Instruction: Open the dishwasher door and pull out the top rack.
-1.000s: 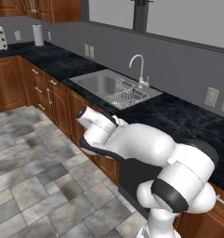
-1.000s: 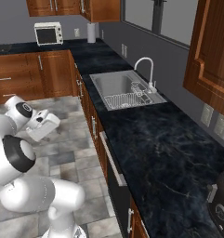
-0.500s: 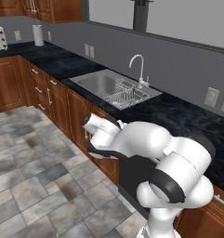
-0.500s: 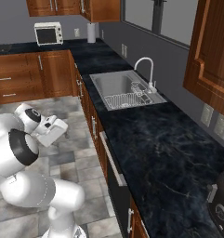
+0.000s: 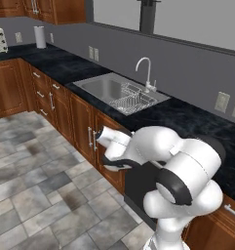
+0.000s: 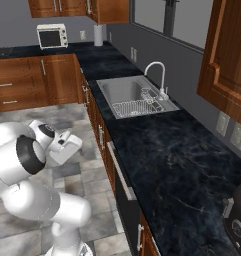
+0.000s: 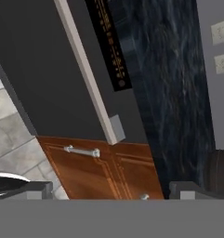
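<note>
Dishwasher door [image 7: 48,88] closed under the black counter [image 6: 177,165]; wooden cabinet door [image 7: 81,172] just beside it. Gripper [image 7: 108,188] jaws spread wide, holding nothing, short of the silver bar handle [image 7: 85,74].

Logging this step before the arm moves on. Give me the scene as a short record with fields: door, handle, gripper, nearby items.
dishwasher door: shut, flush under the counter
handle: long silver bar, nothing on it
gripper: open, short of the handle, holding nothing
top rack: hidden behind the shut door
sink: to the left of the dishwasher, with a wire dish rack in it
</note>
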